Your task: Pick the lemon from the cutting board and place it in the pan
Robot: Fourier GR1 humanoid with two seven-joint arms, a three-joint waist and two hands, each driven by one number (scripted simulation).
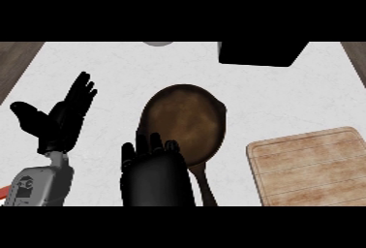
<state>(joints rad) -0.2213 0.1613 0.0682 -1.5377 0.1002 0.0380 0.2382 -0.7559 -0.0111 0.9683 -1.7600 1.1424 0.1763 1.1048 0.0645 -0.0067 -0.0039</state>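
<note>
Pan (182,121) sits at the centre of the white tabletop (107,63), brown and round, with its handle (204,181) running toward the lower edge of the head view. All positions below are given relative to the pan.

Board (311,167): wooden, lies to the right of the pan, apart from it, reaching the view's right and lower edges. No lemon shows on its visible surface.

Lemon: not visible in the pan, on the board or on the tabletop. Its position cannot be told from this view.

Right hand (156,177): over the pan's lower-left rim and just left of the handle, back of the hand toward the camera. The fingers (151,147) point up over the pan. The palm side is hidden, so whether the hand is curled on anything cannot be told.

Left hand (61,121): well left of the pan, above the tabletop, fingers straight and spread, thumb (28,115) out to the side, holding nothing. Its grey forearm (43,184) enters from the lower-left corner.

Dark block (261,53): beyond the pan, toward the upper right, at the tabletop's far edge.

Grey round object (157,43): beyond the pan, partly cut off at the top.
</note>
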